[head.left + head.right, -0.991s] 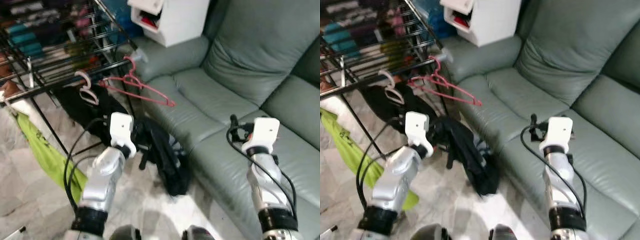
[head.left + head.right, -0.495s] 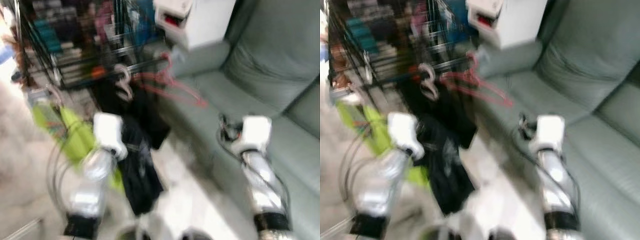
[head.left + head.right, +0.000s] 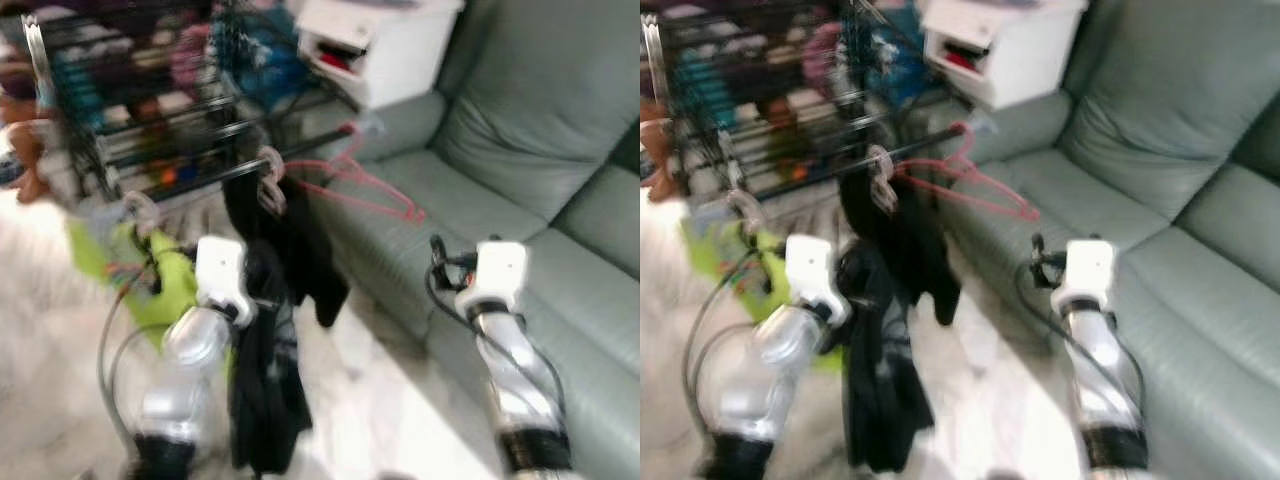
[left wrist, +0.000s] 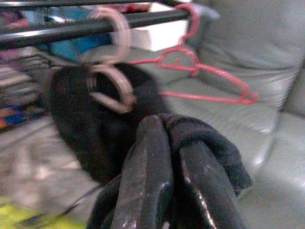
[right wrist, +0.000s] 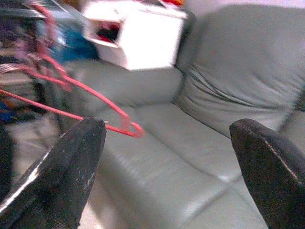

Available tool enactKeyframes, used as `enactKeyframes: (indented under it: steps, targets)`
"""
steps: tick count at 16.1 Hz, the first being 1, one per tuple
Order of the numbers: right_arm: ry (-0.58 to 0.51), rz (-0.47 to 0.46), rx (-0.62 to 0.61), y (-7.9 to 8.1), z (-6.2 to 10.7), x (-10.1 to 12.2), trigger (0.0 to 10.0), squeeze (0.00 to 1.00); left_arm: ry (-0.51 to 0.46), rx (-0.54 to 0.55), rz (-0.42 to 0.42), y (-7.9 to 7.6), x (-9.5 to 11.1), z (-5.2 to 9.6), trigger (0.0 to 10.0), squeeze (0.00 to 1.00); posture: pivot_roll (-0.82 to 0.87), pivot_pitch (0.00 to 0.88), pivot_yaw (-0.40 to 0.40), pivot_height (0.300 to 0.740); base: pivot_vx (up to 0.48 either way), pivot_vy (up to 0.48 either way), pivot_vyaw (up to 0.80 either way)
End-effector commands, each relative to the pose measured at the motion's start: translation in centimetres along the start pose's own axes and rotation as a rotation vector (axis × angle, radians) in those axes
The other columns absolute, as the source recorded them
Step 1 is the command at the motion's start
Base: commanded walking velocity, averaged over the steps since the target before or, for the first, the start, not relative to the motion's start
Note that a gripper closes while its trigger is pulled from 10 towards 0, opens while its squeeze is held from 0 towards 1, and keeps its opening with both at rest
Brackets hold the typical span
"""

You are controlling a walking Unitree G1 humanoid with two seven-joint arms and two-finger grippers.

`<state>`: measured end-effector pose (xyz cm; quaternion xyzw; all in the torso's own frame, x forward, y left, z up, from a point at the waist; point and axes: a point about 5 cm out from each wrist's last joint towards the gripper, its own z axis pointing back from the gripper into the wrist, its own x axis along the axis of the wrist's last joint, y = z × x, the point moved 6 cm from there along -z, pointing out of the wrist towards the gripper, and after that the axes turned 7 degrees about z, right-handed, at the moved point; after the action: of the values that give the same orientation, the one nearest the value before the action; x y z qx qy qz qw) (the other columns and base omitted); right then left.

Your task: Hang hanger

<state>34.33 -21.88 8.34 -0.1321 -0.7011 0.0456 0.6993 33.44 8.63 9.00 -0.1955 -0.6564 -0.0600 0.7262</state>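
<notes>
Left claw point(image 4: 162, 157): centre frame, clamped on black garment point(image 3: 265, 390)
Right claw point(image 5: 167, 162): fingers wide apart, over grey sofa point(image 3: 520, 150)
Red hanger point(image 3: 365, 190): upper centre, hooked on rack rail point(image 4: 86, 28), w/ pink hanger point(image 4: 112, 78) beside

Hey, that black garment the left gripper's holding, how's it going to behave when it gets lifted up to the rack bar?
Probably floppy: the black garment droops in long folds below the left gripper, which is shut on a bunched edge. It likely swings as the arm moves. It could snag the red hanger or the pink hanger on the bar.
</notes>
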Motion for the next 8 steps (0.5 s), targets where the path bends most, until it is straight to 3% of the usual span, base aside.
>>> enactKeyframes:
  steps: [1, 5, 8]
  targets:
    - [-0.031, -0.006, 0.003, 0.46, -0.49, 1.08, 10.0, 0.00, -0.056, -0.006, -0.025, 0.16, 1.86, -0.06, 10.0, 0.00, 0.03, 0.000, 0.023, 0.740, 0.000, 0.000, 0.00]
    - [-0.031, 0.024, 0.015, 0.67, -0.30, 0.91, 10.0, 0.00, -0.049, 0.010, -0.026, 0.62, 1.11, 0.68, 10.0, 0.00, 0.03, 0.000, 0.017, 0.740, 0.000, 0.000, 0.00]
    - [-0.036, 0.028, 0.013, 0.57, -0.42, 1.08, 10.0, 0.00, -0.062, -0.009, -0.016, 0.09, 1.35, 0.52, 10.0, 0.00, 0.02, 0.000, 0.016, 0.740, 0.319, 0.000, 0.36]
